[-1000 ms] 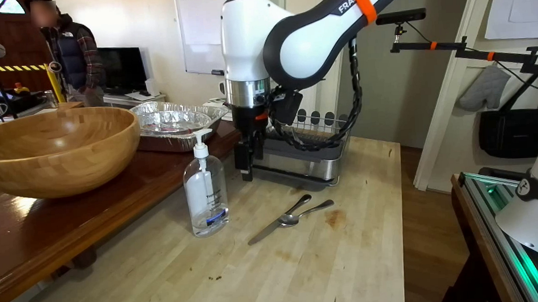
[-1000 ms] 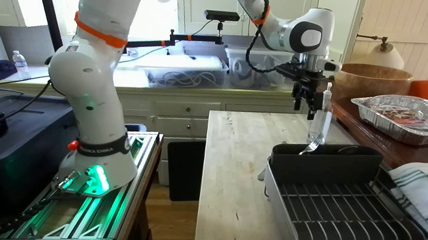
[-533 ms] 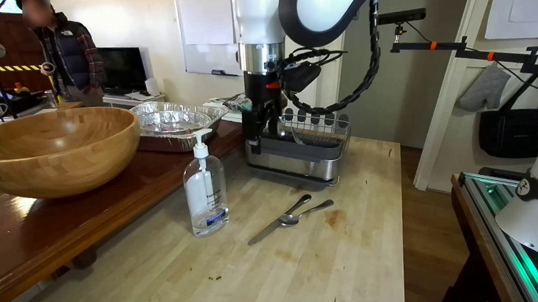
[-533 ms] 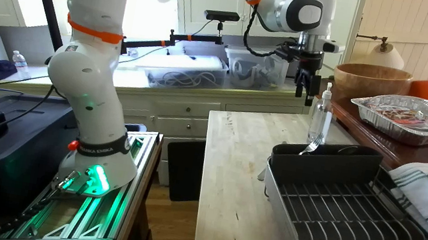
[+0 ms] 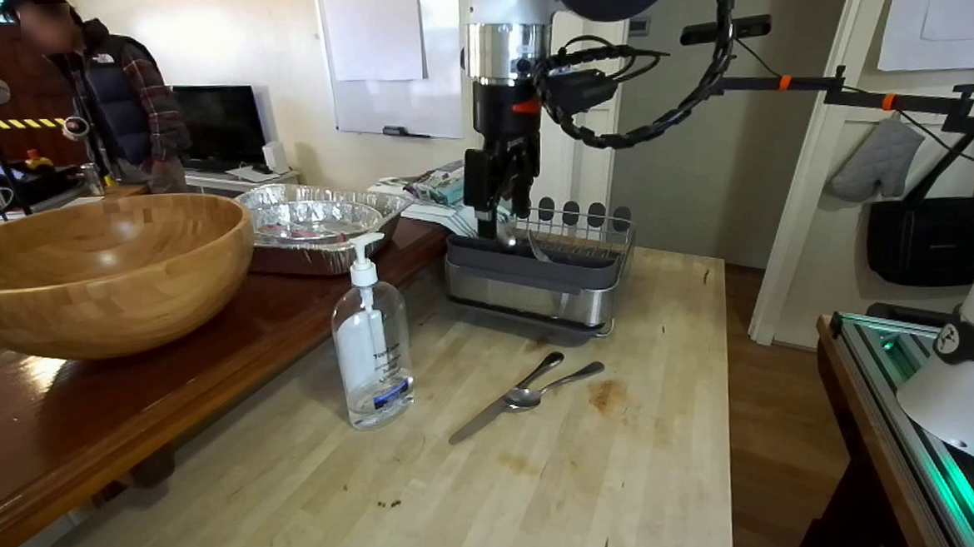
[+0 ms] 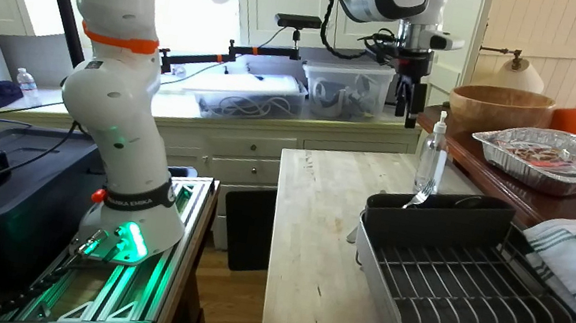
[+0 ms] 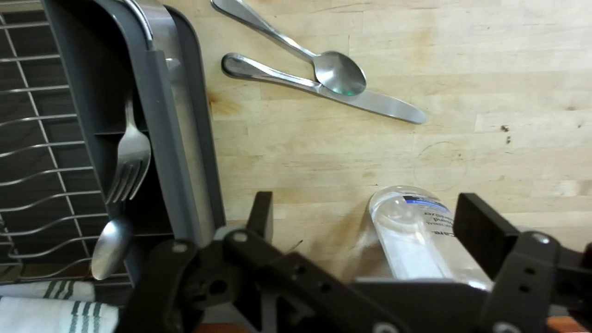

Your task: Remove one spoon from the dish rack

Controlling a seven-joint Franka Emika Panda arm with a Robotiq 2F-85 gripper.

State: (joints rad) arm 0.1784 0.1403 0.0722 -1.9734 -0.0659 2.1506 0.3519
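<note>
Spoon (image 7: 110, 253) leans bowl-up in the dish rack (image 7: 187, 143), left of the tool (image 7: 371, 223) in the wrist view. The jaws stand apart, their closing line roughly square to its long axis

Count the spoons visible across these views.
2. The loose spoon lies on the wooden table, its bowl over the knife; the racked spoon sits bowl end out in the caddy of the dish rack. More could be hidden deeper in the caddy.
</note>
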